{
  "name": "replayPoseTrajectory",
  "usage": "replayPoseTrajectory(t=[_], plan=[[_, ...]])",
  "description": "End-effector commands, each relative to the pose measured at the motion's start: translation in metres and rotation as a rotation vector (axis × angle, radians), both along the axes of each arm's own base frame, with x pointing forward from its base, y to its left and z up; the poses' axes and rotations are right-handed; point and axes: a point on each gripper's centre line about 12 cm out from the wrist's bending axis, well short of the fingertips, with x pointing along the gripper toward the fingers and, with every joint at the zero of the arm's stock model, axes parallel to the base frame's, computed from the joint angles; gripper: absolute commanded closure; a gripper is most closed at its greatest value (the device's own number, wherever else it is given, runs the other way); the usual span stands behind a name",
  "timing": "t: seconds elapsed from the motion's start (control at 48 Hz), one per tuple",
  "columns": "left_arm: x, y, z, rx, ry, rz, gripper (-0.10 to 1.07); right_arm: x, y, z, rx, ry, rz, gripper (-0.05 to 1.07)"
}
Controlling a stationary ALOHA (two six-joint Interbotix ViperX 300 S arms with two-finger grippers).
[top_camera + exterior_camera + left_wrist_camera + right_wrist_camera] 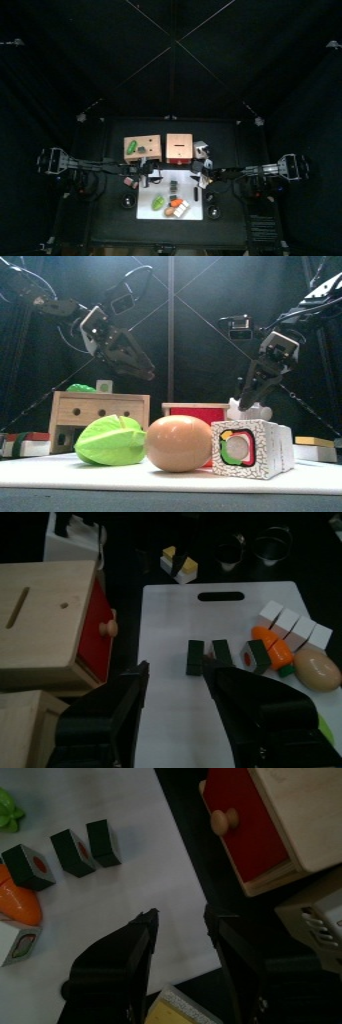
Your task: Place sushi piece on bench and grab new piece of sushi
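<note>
The pale tan oblong wooden bench (98, 418), flat-topped with holes in its front, stands at mid-left of the front view. Three dark-wrapped sushi pieces (223, 656) lie on the white cutting board (174, 632). Left gripper (178, 697) and right gripper (183, 938) hover with jaws apart, empty.

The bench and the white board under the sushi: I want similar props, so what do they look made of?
The bench looks like pale unfinished wood, matte, with faint grain and round holes. The white board looks like smooth plastic, a cutting board with a handle slot; the material is less certain.
</note>
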Motion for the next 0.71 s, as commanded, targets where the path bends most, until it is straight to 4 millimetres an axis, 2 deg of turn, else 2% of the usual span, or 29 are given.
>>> replayPoseTrajectory(t=[0.0,0.208,0.458,0.688], plan=[[0.017,-0.007,-0.003,-0.007,-0.006,-0.016,0.09,0.001,0.000,0.009,0.001,-0.033,-0.002,0.23],[0.038,-0.020,-0.020,-0.008,0.038,-0.047,0.09,0.002,0.000,0.010,0.001,-0.035,-0.002,0.23],[0.049,-0.018,-0.032,-0.004,0.076,-0.044,0.09,0.002,0.000,0.010,0.001,-0.036,-0.002,0.23],[0.052,-0.011,-0.033,-0.004,0.078,-0.030,0.09,0.002,0.000,0.010,0.001,-0.036,-0.002,0.23]])
